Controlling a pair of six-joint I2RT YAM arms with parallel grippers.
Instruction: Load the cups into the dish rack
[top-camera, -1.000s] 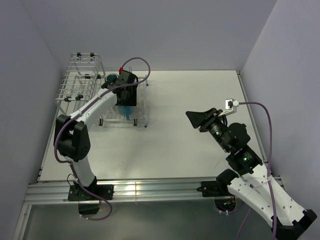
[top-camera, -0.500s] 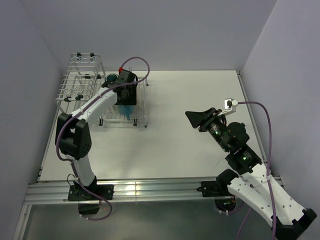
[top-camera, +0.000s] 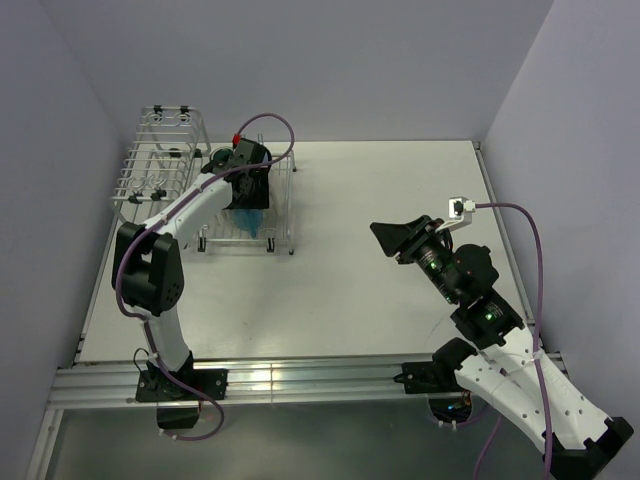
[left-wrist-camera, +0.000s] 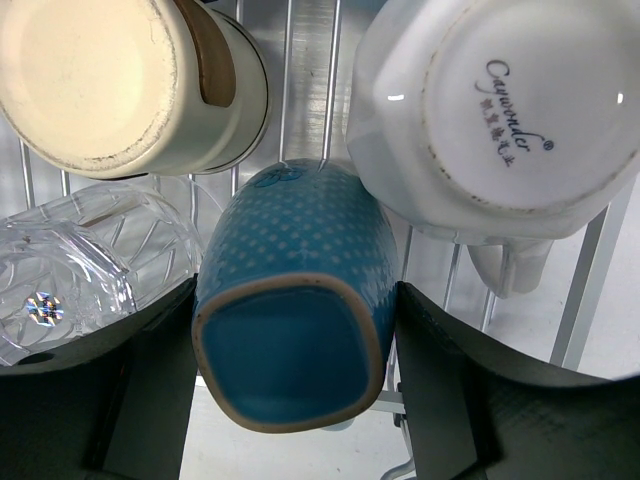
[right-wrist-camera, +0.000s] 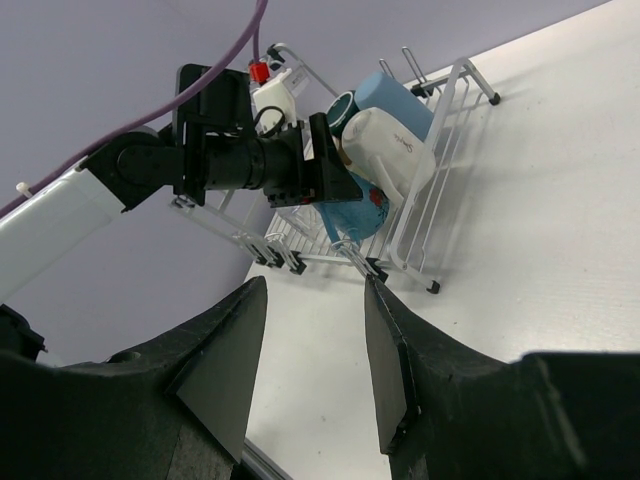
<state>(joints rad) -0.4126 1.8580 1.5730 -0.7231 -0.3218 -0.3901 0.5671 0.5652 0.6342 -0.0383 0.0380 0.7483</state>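
Observation:
A blue dotted tumbler (left-wrist-camera: 290, 260) lies with its base toward the left wrist camera, over the wires of the silver dish rack (left-wrist-camera: 290, 80). My left gripper (left-wrist-camera: 295, 300) is shut on it, one finger against each side. Around it in the rack sit a cream mug (left-wrist-camera: 130, 80), a clear glass (left-wrist-camera: 80, 270) and a white mug (left-wrist-camera: 500, 110). From above, the left gripper (top-camera: 250, 205) and the tumbler (top-camera: 252, 218) are at the rack's (top-camera: 285, 200) right end. My right gripper (top-camera: 385, 235) hangs open and empty over the table, pointing at the rack (right-wrist-camera: 440, 130).
A blue mug (right-wrist-camera: 395, 95) and a dark teal mug (top-camera: 222, 157) also rest in the rack. The rack's taller basket (top-camera: 170, 125) stands at the back left, close to the left wall. White tabletop (top-camera: 380, 190) lies between the rack and the right arm.
The left gripper has shifted slightly back and left over the rack, carrying the tumbler along. The right arm has not moved.

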